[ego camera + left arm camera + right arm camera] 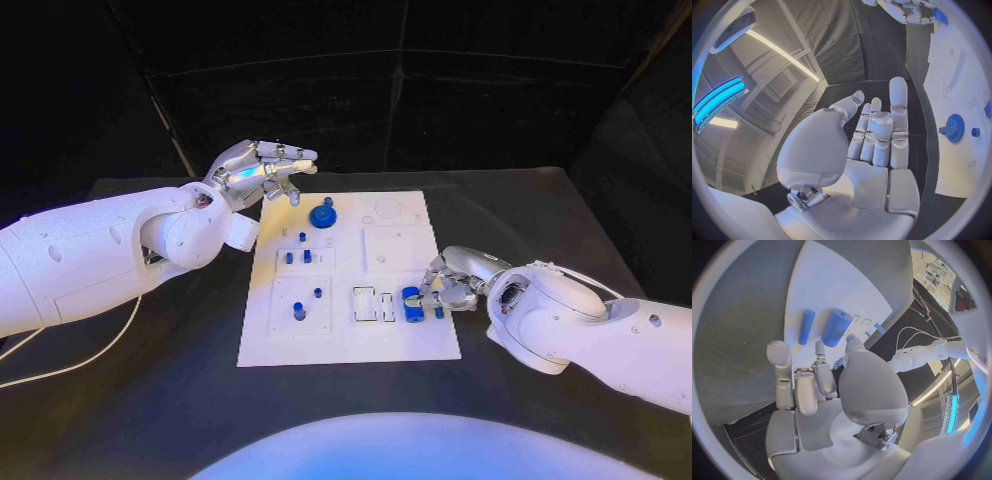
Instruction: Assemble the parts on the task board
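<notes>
1. Head view: task board (pixel 408 340) lies flat in the middle of the black table (pixel 173 400); bare table surrounds all four board edges.
2. Blue parts: a gear (pixel 325 216) stands near the board's far edge; small pegs (pixel 299 309) stand in the left-hand recesses; a thick cylinder (pixel 413 304) and a thin cylinder (pixel 438 311) lie near the right edge, just beside each other.
3. Right hand (pixel 459 280) sits over the board's right edge, at the two cylinders; fingers partly curled; they grasp nothing.
4. Left hand (pixel 264 172) is raised beyond the board's far-left corner, apart from the gear; fingers extended and released, holding nothing.
</notes>
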Available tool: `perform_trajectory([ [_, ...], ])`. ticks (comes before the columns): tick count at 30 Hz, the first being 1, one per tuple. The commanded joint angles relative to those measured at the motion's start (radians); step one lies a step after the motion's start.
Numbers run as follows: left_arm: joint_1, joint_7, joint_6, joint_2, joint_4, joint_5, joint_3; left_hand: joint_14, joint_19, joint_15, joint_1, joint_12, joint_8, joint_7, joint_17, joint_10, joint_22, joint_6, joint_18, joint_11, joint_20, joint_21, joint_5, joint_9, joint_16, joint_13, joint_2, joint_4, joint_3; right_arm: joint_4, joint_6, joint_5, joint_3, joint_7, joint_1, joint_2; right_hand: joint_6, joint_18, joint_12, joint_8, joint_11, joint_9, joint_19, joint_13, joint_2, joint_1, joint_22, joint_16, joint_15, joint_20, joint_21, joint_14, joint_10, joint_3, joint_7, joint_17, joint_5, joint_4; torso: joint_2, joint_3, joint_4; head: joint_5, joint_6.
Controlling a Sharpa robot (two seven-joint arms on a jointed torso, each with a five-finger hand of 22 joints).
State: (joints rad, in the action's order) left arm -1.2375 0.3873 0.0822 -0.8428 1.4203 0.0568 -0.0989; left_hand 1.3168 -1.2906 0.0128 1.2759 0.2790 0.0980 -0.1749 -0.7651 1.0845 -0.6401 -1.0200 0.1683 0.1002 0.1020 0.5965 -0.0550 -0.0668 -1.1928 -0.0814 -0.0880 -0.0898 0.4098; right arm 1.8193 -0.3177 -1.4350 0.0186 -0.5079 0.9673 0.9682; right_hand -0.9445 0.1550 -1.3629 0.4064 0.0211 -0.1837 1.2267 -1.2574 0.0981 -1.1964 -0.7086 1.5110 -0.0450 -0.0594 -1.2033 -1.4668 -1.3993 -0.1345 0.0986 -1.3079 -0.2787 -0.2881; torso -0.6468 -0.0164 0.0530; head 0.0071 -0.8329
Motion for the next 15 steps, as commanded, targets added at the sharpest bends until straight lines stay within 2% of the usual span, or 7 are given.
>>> perform_trajectory([
  [1, -0.001, 0.003, -0.014, -0.001, 0.002, 0.002, 0.000, -0.005, 0.003, 0.000, -0.006, 0.005, -0.003, 0.000, 0.001, -0.009, 0.001, 0.005, 0.012, 0.001, 0.006, -0.003, 0.003, 0.000, -0.004, -0.001, 0.003, 0.001, -0.004, -0.008, 0.034, -0.022, 0.000, -0.003, -0.003, -0.009, 0.005, -0.012, -0.006, 0.008, -0.003, -0.002, 0.008, -0.002, 0.000, -0.008, -0.002, 0.006, -0.006, 0.002, -0.005, -0.075, -0.008, -0.004, -0.001, -0.108, 0.006, -0.002, -0.001, 0.0001, -0.0009, 0.002, -0.002],
  [8, -0.001, 0.003, -0.015, -0.001, 0.002, 0.002, 0.000, -0.005, 0.003, 0.000, -0.006, 0.005, -0.003, 0.000, 0.001, -0.009, 0.001, 0.005, 0.012, 0.001, 0.006, -0.003, 0.003, 0.000, -0.004, -0.001, 0.003, 0.001, -0.004, -0.026, 0.051, -0.023, 0.000, -0.008, -0.009, -0.029, 0.004, -0.012, -0.005, 0.012, -0.003, -0.004, 0.008, -0.002, -0.005, -0.010, -0.002, 0.007, -0.006, 0.002, -0.005, -0.075, -0.008, -0.004, -0.002, -0.108, 0.006, -0.002, 0.000, -0.0001, -0.0005, 0.005, -0.006],
  [15, -0.001, 0.002, -0.017, 0.000, 0.002, 0.002, 0.000, -0.005, 0.003, 0.000, -0.006, 0.005, -0.003, 0.000, 0.001, -0.009, 0.001, 0.005, 0.012, 0.001, 0.006, -0.003, 0.003, 0.000, -0.004, -0.001, 0.003, 0.001, -0.004, -0.040, 0.059, -0.024, 0.000, -0.015, -0.010, -0.044, 0.006, -0.012, -0.004, 0.023, -0.005, -0.009, 0.008, -0.006, -0.023, -0.025, -0.003, 0.007, -0.008, 0.004, -0.006, -0.075, -0.008, -0.005, -0.004, -0.110, -0.006, 0.001, 0.000, 0.0001, -0.0023, 0.004, -0.006],
])
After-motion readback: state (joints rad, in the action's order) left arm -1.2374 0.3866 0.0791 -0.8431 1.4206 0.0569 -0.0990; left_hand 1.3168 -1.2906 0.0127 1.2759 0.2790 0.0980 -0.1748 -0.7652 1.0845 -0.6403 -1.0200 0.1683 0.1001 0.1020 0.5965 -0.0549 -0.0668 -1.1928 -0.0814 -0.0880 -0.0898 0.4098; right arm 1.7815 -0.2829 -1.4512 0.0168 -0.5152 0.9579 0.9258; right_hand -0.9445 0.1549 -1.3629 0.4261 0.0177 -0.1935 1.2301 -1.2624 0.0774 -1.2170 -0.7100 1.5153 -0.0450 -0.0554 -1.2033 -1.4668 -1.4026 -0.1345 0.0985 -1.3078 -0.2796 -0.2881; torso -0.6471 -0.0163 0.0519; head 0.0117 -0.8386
